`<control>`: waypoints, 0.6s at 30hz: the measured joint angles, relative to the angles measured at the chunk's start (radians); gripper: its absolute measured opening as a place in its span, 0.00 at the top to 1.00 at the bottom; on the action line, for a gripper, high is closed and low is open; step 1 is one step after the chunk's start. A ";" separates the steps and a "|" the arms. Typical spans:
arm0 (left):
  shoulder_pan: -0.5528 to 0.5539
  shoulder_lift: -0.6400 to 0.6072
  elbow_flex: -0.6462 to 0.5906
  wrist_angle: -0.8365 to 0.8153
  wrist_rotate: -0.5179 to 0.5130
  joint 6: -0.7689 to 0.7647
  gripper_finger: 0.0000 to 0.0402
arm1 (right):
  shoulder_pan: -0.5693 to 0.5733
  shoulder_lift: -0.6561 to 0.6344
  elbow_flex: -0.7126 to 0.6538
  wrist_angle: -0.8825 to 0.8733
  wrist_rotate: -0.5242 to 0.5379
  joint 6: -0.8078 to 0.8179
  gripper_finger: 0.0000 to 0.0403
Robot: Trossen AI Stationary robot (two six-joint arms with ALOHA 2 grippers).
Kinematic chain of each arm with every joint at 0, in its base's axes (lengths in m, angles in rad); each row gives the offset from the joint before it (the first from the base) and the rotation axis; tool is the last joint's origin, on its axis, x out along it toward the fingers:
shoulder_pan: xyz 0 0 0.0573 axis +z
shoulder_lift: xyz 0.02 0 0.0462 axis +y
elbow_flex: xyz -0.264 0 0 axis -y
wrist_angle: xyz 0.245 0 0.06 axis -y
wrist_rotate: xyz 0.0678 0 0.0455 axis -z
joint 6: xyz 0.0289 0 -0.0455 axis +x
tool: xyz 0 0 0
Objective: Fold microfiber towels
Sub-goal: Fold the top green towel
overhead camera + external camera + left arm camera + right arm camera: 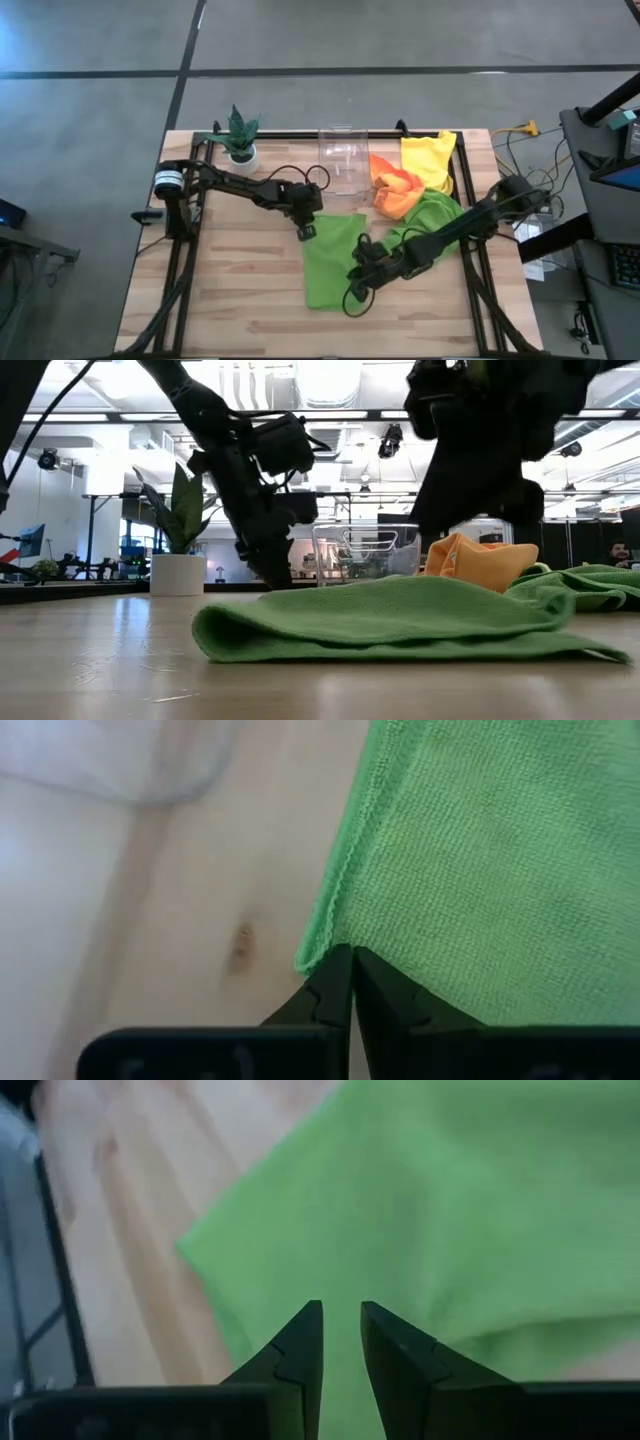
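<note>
Lime green towel [333, 262], nubby microfiber, flat mid-table [230, 290] on pale wood planks. Left pincer [350, 982] pinched on hemmed corner, seemingly. Right pincer [341, 1342] narrowly parted over towel's opposite edge.

So on the wooden bench [240, 290] we've got a small potted plant [239, 133] in a white pot up around 11 o'clock near the back edge. A clear plastic bin [343, 158] stands at about 12, well apart from the plant. Black rails [470, 215] run along the bench's sides. Off past 2 o'clock we can see yellow cables [520, 130] trailing off the bench edge.
</note>
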 joint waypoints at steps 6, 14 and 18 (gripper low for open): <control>-0.054 -0.043 -0.071 -0.007 0.115 -0.068 1.00 | 0.028 0.081 0.048 0.018 -0.059 0.004 0.84; -0.112 -0.213 -0.188 -0.047 0.122 -0.080 1.00 | 0.073 0.066 0.077 0.018 -0.025 -0.003 0.86; -0.112 -0.303 -0.238 0.017 0.150 -0.056 1.00 | 0.076 0.064 0.074 0.011 -0.023 0.005 0.86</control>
